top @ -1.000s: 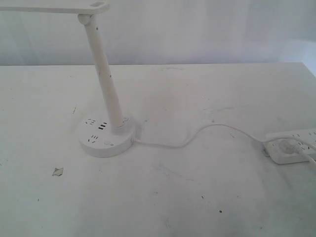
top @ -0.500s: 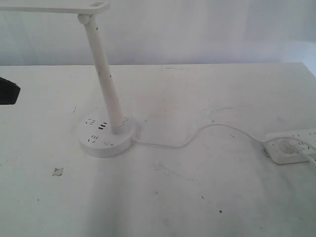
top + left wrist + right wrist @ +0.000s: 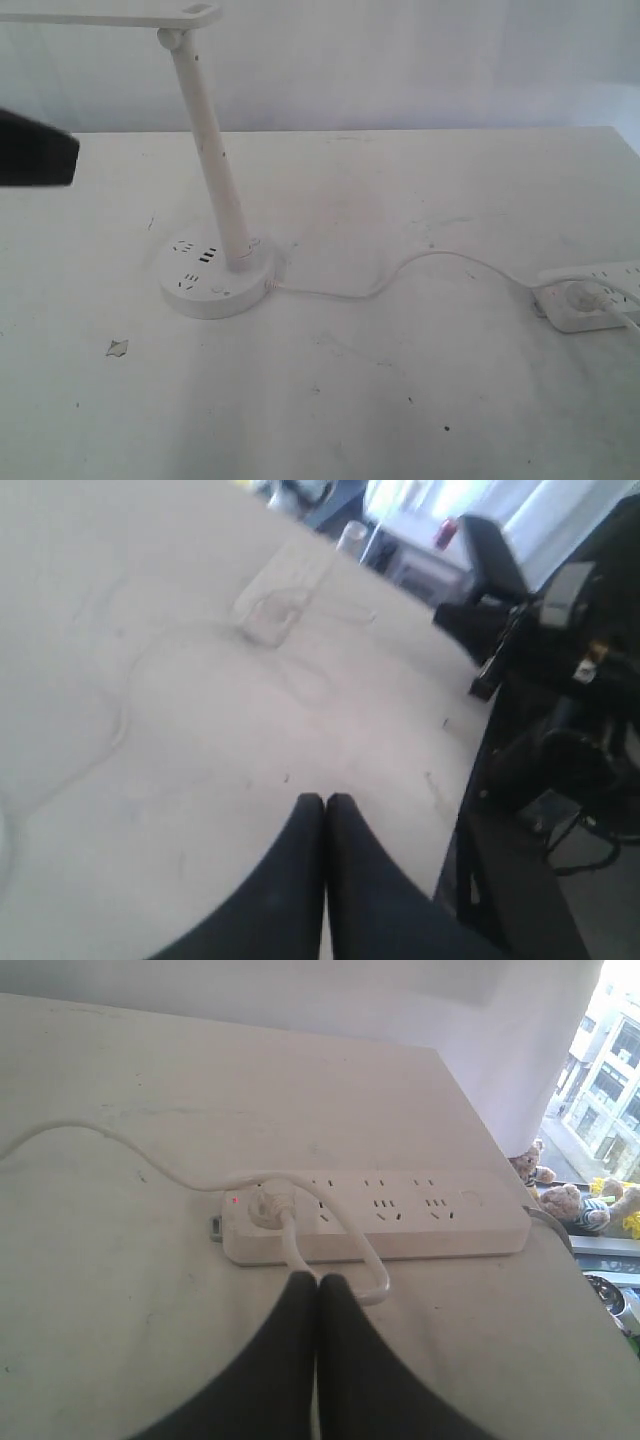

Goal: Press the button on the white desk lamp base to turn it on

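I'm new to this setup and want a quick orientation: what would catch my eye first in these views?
The white desk lamp base stands left of centre on the table, its slanted stem rising to the top edge. A white cable snakes from it to the power strip at the right edge. The left gripper and right gripper are both shut.

Front of white desk lamp base (image 3: 214, 301) lies open — stem (image 3: 215, 170) behind.
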Robot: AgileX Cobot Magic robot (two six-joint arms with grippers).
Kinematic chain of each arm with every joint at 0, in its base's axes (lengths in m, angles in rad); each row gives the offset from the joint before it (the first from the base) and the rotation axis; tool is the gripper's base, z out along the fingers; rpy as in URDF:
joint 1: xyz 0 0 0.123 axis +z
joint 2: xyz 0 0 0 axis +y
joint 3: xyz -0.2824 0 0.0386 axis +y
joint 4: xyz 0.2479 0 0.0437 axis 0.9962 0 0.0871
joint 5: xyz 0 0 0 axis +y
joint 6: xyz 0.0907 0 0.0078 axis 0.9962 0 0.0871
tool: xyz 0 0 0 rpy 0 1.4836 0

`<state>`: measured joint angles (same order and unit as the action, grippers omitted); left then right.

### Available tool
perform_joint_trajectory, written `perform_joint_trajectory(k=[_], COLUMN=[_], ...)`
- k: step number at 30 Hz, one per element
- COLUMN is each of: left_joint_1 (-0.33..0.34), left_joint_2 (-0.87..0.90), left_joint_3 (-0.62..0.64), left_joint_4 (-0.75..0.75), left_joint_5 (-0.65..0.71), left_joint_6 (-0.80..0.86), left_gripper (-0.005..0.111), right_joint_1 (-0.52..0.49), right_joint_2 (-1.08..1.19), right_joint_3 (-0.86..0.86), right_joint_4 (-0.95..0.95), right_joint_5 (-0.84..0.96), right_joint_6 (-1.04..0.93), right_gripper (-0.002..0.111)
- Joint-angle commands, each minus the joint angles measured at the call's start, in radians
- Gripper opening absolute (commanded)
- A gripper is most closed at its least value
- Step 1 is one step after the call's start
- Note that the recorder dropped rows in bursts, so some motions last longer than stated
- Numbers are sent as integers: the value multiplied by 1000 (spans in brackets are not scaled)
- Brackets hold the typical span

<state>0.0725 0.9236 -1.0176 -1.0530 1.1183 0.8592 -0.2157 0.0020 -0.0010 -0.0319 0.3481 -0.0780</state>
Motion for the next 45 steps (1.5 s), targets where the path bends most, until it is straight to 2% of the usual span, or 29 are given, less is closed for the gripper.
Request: perform_joint_trajectory(k=[1, 2, 6, 15, 18, 21, 25, 30, 36, 42, 45], left_joint_1=[-6, -6, -6, -6, -6, -6, -6, -6, -8, -91, -158], left_joint_2=[-5, -5, -10, -16, -16, -19, -61, -142, -214, -226, -226], left_joint_3=[66, 94, 188, 298, 318, 318, 318, 318, 318, 320, 320], left_joint_4=[-256, -266, -239, -239, -208, -106, 165, 589, 957, 1428, 1597], left_joint_5=[-67, -101, -241, -176, -208, -287, -458, -637, -700, -704, -751], left_joint_6=[309, 362, 390, 435, 398, 312, 111, -297, -714, -1128, -1227], left_gripper=[0, 0, 0, 0, 0, 0, 0, 0, 0, 0, 0], right_joint_1=[-4, -4, -4, -4, -4, -4, -4, -4, -4, -4, -4], right_joint_2=[-2, -2, -2, -2, -2, -2, -2, -2, -2, -2, -2], right_joint_3=[1, 1, 1, 1, 1, 1, 1, 1, 1, 1, 1], right_joint_4=[1, 1, 1, 1, 1, 1, 1, 1, 1, 1, 1], right_joint_5=[-4, -4, -4, -4, -4, -4, -4, -4, -4, -4, -4], right_joint_6=[4, 4, 4, 4, 4, 4, 4, 4, 4, 4, 4], right_gripper=[0, 0, 0, 0, 0, 0, 0, 0, 0, 0, 0])
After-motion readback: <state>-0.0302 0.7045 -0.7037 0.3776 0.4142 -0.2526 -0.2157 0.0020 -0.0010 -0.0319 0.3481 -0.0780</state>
